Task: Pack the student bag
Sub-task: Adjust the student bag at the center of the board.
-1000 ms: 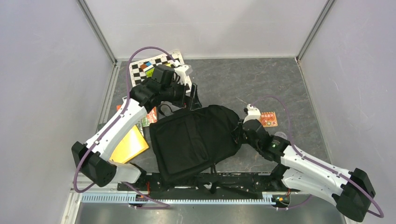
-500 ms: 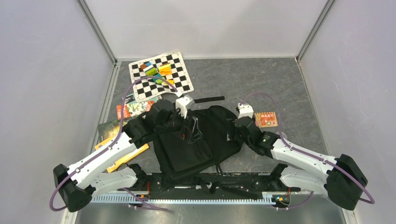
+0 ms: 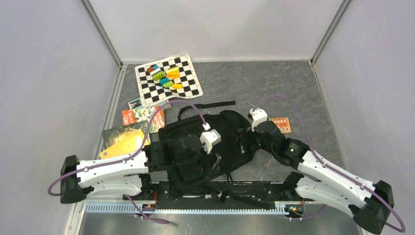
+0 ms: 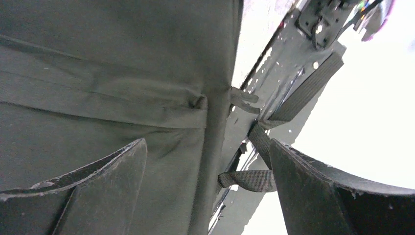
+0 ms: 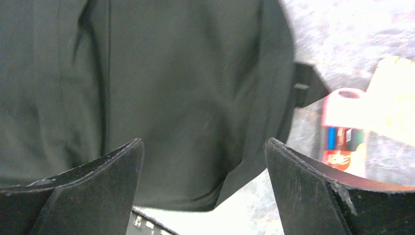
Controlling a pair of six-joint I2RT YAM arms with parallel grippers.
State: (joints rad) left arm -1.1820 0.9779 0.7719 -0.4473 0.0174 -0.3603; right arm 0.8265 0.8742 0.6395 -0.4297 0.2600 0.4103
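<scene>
Top external: left tool, right tool spread over student bag; card print unreadable

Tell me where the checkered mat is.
In the top view, the checkered mat lies in the table's far-left corner, with coloured blocks on it, just beyond the booklets and the bag.

The student bag lies near the middle, booklets left of it, chess mat behind.
</scene>
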